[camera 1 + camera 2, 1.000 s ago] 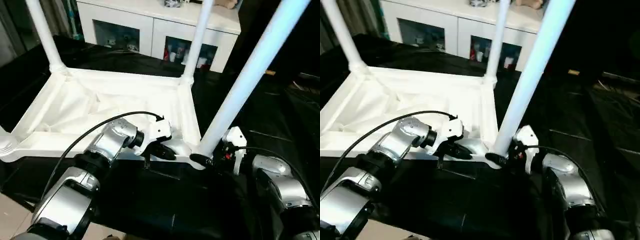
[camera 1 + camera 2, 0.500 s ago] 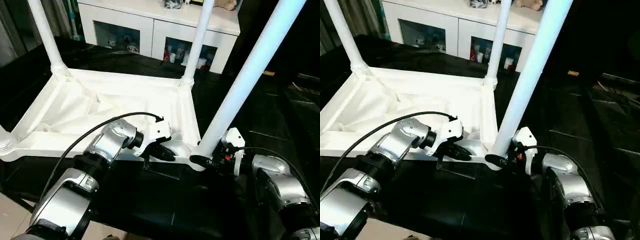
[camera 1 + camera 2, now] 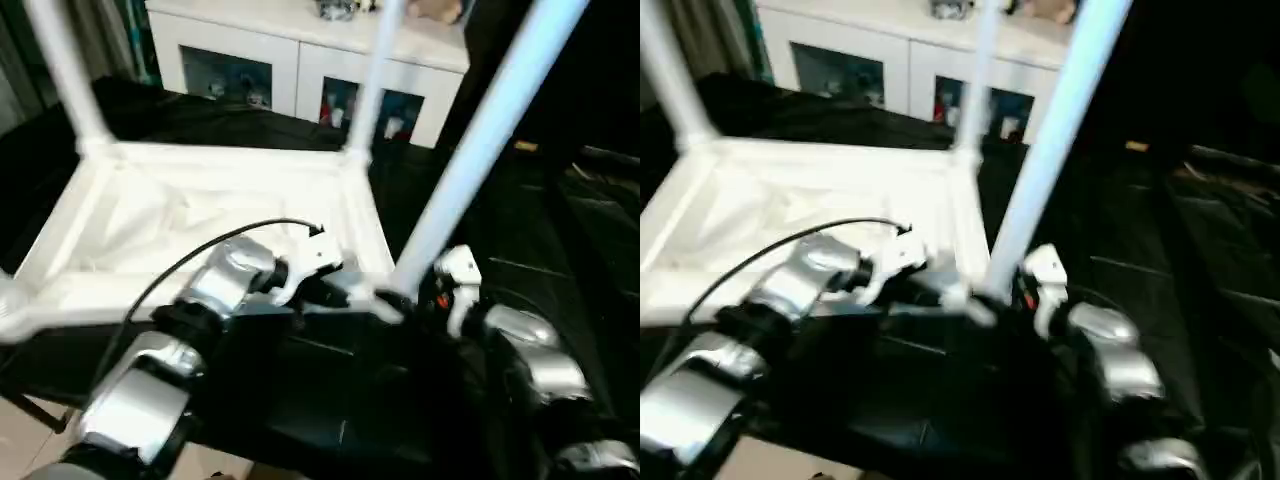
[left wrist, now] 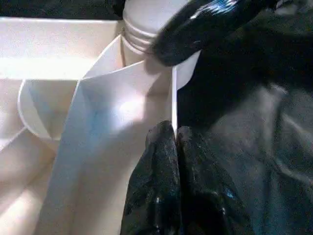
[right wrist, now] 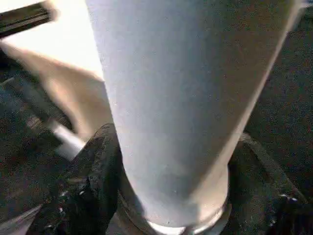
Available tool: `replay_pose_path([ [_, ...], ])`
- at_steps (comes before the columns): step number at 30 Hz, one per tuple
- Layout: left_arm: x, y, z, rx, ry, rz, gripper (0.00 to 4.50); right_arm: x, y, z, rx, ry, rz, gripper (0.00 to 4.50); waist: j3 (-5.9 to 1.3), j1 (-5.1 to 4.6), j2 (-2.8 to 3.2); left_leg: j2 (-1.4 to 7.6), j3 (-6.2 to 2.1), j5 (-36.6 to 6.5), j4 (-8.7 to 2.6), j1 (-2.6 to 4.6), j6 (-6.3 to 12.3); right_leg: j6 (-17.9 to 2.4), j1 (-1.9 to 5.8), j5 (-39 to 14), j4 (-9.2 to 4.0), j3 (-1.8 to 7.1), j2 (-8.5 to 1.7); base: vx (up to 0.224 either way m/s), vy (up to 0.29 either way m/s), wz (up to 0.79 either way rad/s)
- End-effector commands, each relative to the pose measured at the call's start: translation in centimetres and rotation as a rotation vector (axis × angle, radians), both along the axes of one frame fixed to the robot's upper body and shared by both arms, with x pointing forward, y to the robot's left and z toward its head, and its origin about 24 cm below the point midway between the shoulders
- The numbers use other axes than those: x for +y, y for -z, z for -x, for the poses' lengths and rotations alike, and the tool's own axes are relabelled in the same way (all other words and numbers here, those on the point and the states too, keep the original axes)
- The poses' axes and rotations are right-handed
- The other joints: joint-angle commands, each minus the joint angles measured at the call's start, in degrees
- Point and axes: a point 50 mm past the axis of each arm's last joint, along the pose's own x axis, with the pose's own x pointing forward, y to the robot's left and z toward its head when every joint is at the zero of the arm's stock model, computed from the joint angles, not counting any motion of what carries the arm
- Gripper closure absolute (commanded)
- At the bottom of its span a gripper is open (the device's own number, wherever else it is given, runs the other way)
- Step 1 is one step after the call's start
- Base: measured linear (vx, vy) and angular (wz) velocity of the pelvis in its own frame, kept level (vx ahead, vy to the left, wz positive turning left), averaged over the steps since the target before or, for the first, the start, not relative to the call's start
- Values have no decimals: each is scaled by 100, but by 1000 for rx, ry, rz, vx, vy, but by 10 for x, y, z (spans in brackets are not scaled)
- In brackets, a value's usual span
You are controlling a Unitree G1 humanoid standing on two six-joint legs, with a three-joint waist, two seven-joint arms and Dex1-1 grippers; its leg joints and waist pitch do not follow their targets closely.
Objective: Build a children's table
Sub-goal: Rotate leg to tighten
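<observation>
The right claw (image 5: 171,196) has closed in since a second ago and now hugs the foot of the near leg (image 3: 480,150), one finger either side of it. The left claw (image 4: 175,147) is pinched together on the thin rim of the tabletop (image 3: 200,210), which lies upside down on a black-covered table (image 3: 560,220) before a white cabinet (image 3: 290,60), with other legs standing in its corners.

head pair: high, facing forward and down over both forearms, shared scene — upturned tabletop (image 3: 200,215) and cabinet (image 3: 300,60) | left wrist: very near the tabletop's rim, along its fingers (image 4: 161,196) | right wrist: pressed close — leg (image 5: 181,98) base, the same near-right corner
</observation>
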Motion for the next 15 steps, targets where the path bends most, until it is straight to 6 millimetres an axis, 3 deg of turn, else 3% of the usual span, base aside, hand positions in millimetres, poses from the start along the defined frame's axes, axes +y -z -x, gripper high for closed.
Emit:
replay_pose_path([
  [1,-2,17,5,62,-40,-49,450,-33,2,-6,-4,312,83,184,-351,12,43,52,31,-1398,-432,52,98,-1320,247,-945,-343,118,-187,0,0,0],
  [2,-2,17,5,61,-44,-50,450,-33,2,-6,-4,320,83,184,-361,2,91,50,31,-1330,-430,59,72,-1349,242,-737,-334,121,-178,0,0,0],
  [3,-7,20,3,49,-89,-60,450,-29,7,-6,-6,426,88,184,-357,2,179,33,26,-1297,-426,65,65,-1378,248,-586,-314,119,-162,0,0,0],
  [6,-16,23,1,25,-146,-69,450,-20,10,-6,-21,541,83,184,-301,-34,135,15,31,-1528,-448,50,51,-1299,233,-862,-377,120,-156,0,0,0],
  [7,-19,24,0,14,-167,-71,450,-13,12,-5,-25,569,77,184,-241,-36,182,13,30,-1618,-467,45,47,-1264,204,-989,-400,128,-161,0,0,0],
  [8,-23,25,0,4,-177,-76,450,-7,12,-5,-31,584,64,184,-245,-47,162,12,32,-1816,-470,70,50,-1176,191,-1320,-441,128,-157,0,0,0],
  [9,-27,26,1,-14,-181,-91,450,7,11,-4,-39,592,42,184,-159,-45,205,7,22,-1926,-497,52,58,-1078,147,-1552,-473,136,-155,0,0,0],
  [10,-30,27,2,-22,-177,-101,450,15,11,-3,-45,588,26,184,-122,-58,220,7,21,-2046,-517,47,58,-999,125,-1718,-507,141,-140,0,0,0],
  [11,-32,29,3,-30,-175,-112,450,25,10,-2,-53,587,12,184,-138,-59,200,0,14,-2166,-516,70,52,-890,120,-1931,-522,139,-147,0,0,0],
  [12,-34,30,4,-35,-174,-117,450,30,9,-1,-59,585,8,184,-108,-58,211,4,9,-2250,-532,83,58,-819,93,-2003,-540,145,-125,0,0,0],
  [15,-38,33,7,-28,-164,-121,450,50,8,3,-62,551,-26,184,-75,-70,229,4,-4,-2391,-564,85,64,-760,74,-2014,-547,168,-111,0,0,0],
])
